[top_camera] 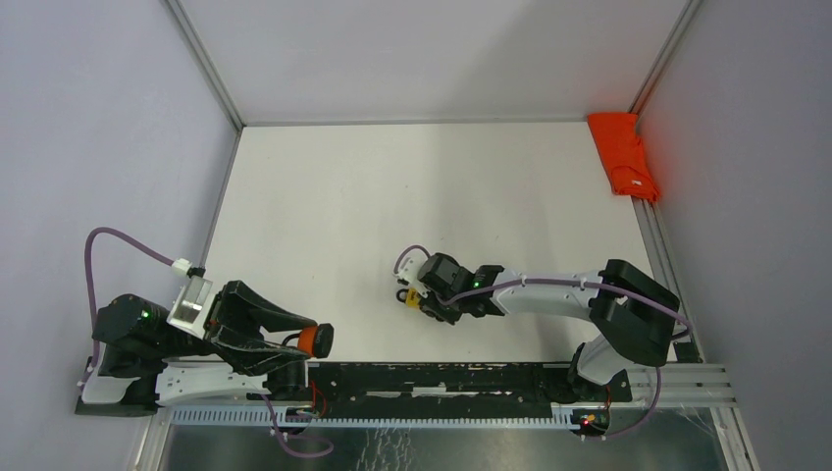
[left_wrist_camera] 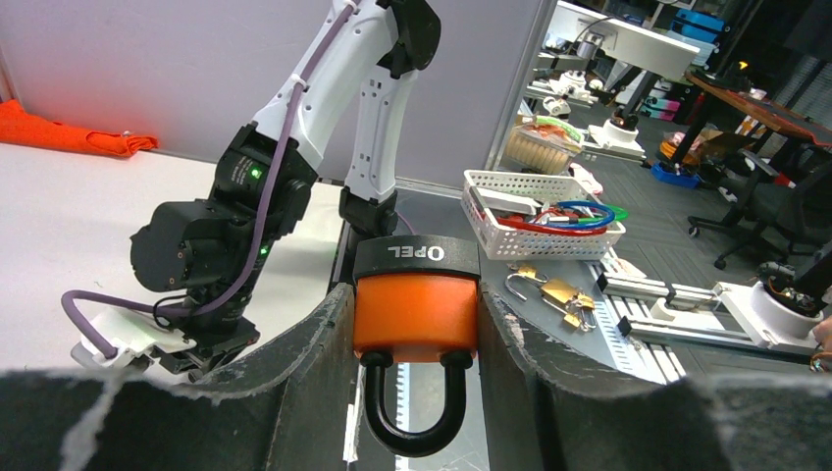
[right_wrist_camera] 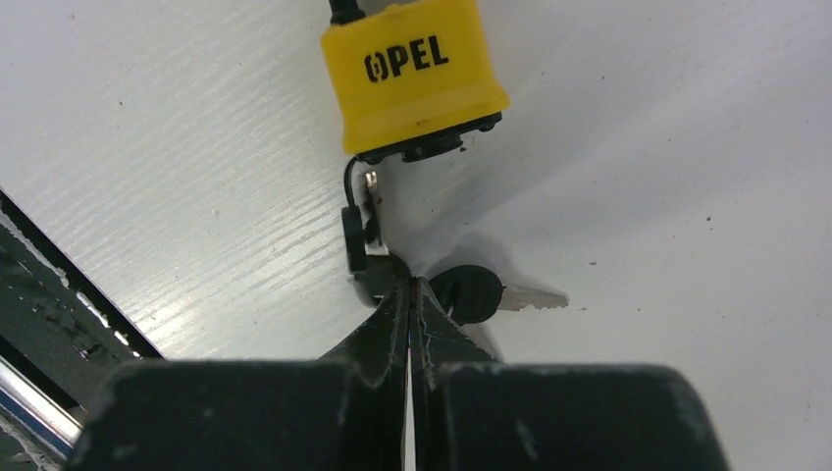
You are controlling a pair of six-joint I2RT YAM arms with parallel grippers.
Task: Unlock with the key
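The left gripper (left_wrist_camera: pixel 416 294) pinches the orange padlock (left_wrist_camera: pixel 416 319) by the two narrow sides of its body, held off the table (top_camera: pixel 324 196) near the front rail. Its long axis runs along the fingers: the black shackle (left_wrist_camera: pixel 412 417) loops back toward the wrist camera and the black-banded end faces outward, toward the right arm. The keyway itself is not visible. The lock looks rigid and fairly dense, with a smooth cover that could slide under a twisting load.

Further right, near the middle of the table, the right gripper (right_wrist_camera: pixel 409 294) is down at the surface with its fingers pressed together. The tips sit in a small bunch of keys, but I cannot tell whether they hold the wire ring or anything else.

A black-headed key (right_wrist_camera: pixel 491 296) lies flat just beside the tips, its silver blade pointing right in the wrist view. A second black key head (right_wrist_camera: pixel 351 240) lies to their left. Just beyond the bunch lies a yellow padlock (right_wrist_camera: pixel 414 78), its dark underside turned toward the keys.

The key is thin, stiff and light, and flat on the table it is awkward to lift — the thicker black head is likely the best place to take it, leaving the blade free.
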